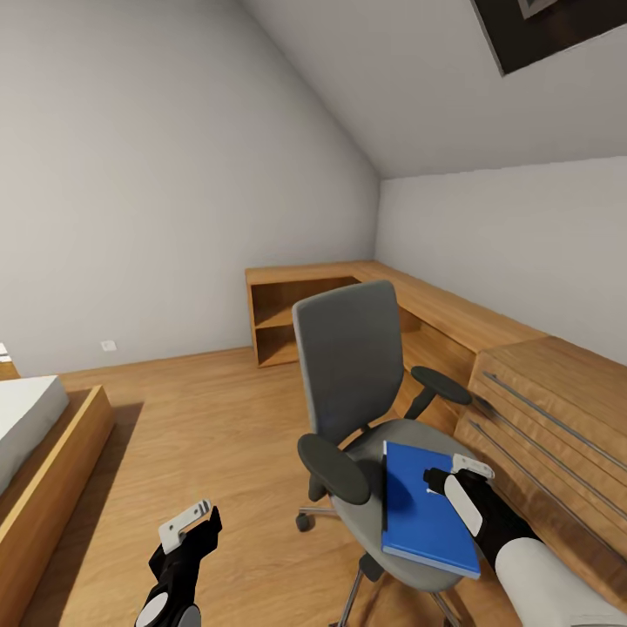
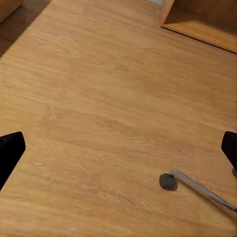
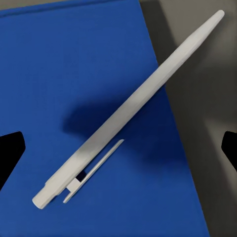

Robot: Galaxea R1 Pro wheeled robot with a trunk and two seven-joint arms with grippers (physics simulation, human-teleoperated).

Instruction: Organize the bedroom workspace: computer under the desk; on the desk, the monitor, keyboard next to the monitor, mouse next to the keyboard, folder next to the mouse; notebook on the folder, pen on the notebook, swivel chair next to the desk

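Right pincer (image 1: 435, 482) over the folder (image 1: 424, 509) on my swivel chair (image 1: 357, 383)
Up close there's a pen (image 3: 129, 106) across it, pincer spread wide, grasping nothing.

My left arm hangs low, its gripper (image 1: 193, 522) pointed forward and down, and in my left wrist view the fingers (image 2: 10, 153) stand wide apart with nothing between them. My right arm reaches forward with its gripper (image 1: 448, 477) tilted downward, its fingers (image 3: 11, 153) spread wide as well.
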